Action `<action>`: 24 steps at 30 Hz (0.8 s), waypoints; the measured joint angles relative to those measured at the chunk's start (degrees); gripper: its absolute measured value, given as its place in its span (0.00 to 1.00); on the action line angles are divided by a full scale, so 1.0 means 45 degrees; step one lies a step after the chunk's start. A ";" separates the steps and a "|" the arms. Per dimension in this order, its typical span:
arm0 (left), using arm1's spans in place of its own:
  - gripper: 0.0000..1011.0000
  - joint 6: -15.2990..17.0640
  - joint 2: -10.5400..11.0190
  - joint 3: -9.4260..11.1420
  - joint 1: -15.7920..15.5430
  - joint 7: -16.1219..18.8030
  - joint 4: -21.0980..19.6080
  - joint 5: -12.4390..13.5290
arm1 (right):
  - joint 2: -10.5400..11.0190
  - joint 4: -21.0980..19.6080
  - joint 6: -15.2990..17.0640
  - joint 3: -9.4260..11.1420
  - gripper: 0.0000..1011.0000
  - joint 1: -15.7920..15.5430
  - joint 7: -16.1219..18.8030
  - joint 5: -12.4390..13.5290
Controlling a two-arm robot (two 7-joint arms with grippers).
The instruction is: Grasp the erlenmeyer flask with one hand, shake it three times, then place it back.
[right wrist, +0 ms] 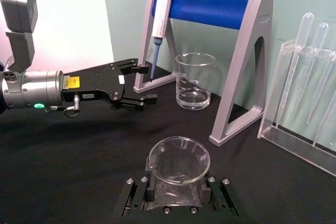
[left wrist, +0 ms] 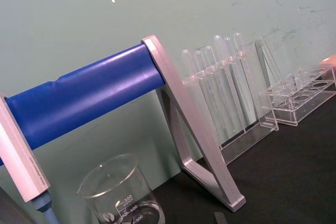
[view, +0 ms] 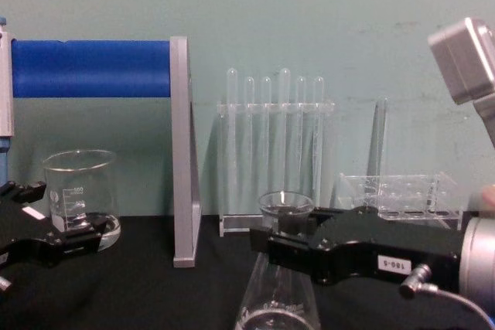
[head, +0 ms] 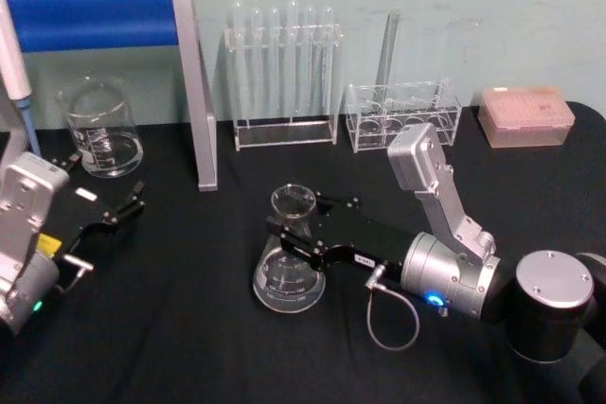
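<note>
The black right end effector [right wrist: 178, 188] grips the neck of the clear glass conical flask [right wrist: 179, 161]. Beyond it, the black left end effector [right wrist: 143, 83] hangs with its jaws spread above the black bench [right wrist: 63, 174].

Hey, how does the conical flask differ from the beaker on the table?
The erlenmeyer flask tapers to a narrow neck; the beaker is straight-walled and wide-mouthed. The right gripper clamps the flask's neck; the beaker stands free near the open left gripper. Both are clear glass with white markings.
</note>
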 joint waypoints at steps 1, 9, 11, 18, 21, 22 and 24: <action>0.99 0.0000 0.0000 0.0000 0.0000 0.0000 0.0000 -0.0001 | -0.0004 0.0002 0.0012 -0.0002 0.45 -0.0007 -0.0005 -0.0001; 0.99 0.0000 0.0000 0.0000 0.0000 0.0000 0.0000 -0.0001 | -0.0030 0.0082 0.0105 -0.0033 0.45 -0.0055 -0.0016 -0.0032; 0.99 0.0000 0.0000 0.0000 -0.0001 -0.0001 0.0000 -0.0001 | -0.0030 0.0083 0.0128 -0.0038 0.45 -0.0069 -0.0019 -0.0038; 0.99 0.0000 0.0000 0.0000 0.0000 0.0000 0.0000 -0.0001 | -0.0024 0.0088 0.0186 -0.0046 0.45 -0.0099 -0.0049 -0.0081; 0.99 0.0000 0.0000 0.0000 0.0000 0.0000 0.0001 -0.0001 | -0.0021 0.0074 0.0181 -0.0052 0.45 -0.0121 -0.0118 -0.0132; 0.99 0.0000 0.0000 0.0000 0.0000 0.0000 0.0000 -0.0001 | -0.0021 0.0073 0.0181 -0.0052 0.45 -0.0121 -0.0118 -0.0132; 0.99 0.0000 0.0000 0.0000 0.0000 0.0000 0.0001 -0.0001 | -0.0020 0.0074 0.0181 -0.0052 0.45 -0.0122 -0.0119 -0.0132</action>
